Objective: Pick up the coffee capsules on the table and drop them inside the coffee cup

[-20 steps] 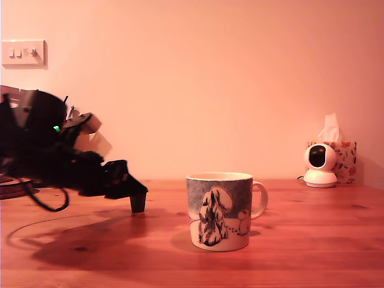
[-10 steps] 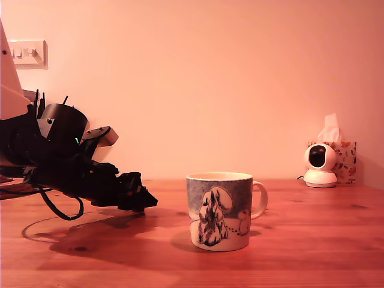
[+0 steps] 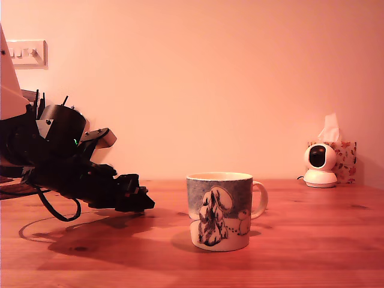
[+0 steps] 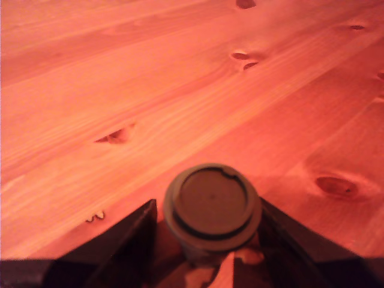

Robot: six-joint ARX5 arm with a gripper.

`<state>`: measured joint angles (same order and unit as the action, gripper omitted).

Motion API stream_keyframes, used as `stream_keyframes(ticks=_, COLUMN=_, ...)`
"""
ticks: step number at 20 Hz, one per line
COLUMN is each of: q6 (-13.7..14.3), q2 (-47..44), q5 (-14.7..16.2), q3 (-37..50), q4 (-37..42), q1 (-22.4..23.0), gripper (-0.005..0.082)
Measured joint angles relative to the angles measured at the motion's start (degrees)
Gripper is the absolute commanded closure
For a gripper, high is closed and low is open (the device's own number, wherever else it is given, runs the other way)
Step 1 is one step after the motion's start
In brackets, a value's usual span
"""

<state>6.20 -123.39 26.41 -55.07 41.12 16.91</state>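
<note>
Exterior view. Your landmark is the wide white ceramic mug (image 3: 221, 211) with a handle, a grey-blue band and a black-and-white snowy tree drawing; it stands upright on the reddish-brown wooden tabletop (image 3: 312, 240) with grain and dark knots.
- Black robot arm (image 3: 57, 162) with trailing black cable: you find it well to the mug's side, toward the exterior view's left, slanting down toward the mug.
- Black gripper (image 3: 143, 204): at the arm's low end, near the mug but apart from it, just above the wood over its own shadow. From here you cannot tell how its fingers stand or what they carry.
- White round camera (image 3: 320, 164) on a stand: behind the mug, toward the exterior view's right.
- Floral tissue box (image 3: 346, 161) with a white tissue poking up: just behind that camera.
- White wall switch plate (image 3: 23, 53): high on the plain wall, far from the mug toward the exterior view's left.

Wrist view. The mug does not show here.
- Tiny dark brown-black capsule (image 4: 212, 207), tapered with a wider flat rim: you see its round flat face toward the lens, between the two dark fingers (image 4: 123, 240).
- Gripper (image 4: 207, 231): fingers about half open on both sides of the capsule, not yet holding it.
- Tabletop (image 4: 150, 102): fills the background, grain running diagonally, several dark knots.
</note>
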Motion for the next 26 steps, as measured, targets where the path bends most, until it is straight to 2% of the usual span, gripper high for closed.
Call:
stream_keyframes(ticks=2, q6=0.0, q2=0.0, q5=0.0, q3=0.0, q4=0.0, q1=0.0, gripper=0.0431)
stream_keyframes(ticks=5, q6=0.0, q2=0.0, q5=0.0, q3=0.0, q4=0.0, q1=0.0, gripper=0.0649)
stream_keyframes(ticks=7, q6=0.0, q2=0.0, q5=0.1, q3=0.0, q4=0.0, q1=0.0, gripper=0.0702)
stream_keyframes(ticks=15, q6=0.0, q2=0.2, q5=0.7, q3=-0.2, q4=-1.0, q1=0.0, gripper=0.0713)
stream_keyframes(ticks=20, q6=0.0, q2=6.4, q5=1.1, q3=-0.2, q4=-8.1, q1=0.0, gripper=0.0713)
stream_keyframes(ticks=22, q6=1.0, q2=10.8, q5=1.7, q3=-0.3, q4=-11.8, q1=-0.1, gripper=0.0713)
stream_keyframes(ticks=24, q6=6.1, q2=14.7, q5=2.0, q3=-0.4, q4=-16.9, q1=-0.1, gripper=0.0713)
stream_keyframes(ticks=26, q6=7.5, q2=17.6, q5=2.8, q3=-0.4, q4=-23.0, q1=-0.1, gripper=0.0713)
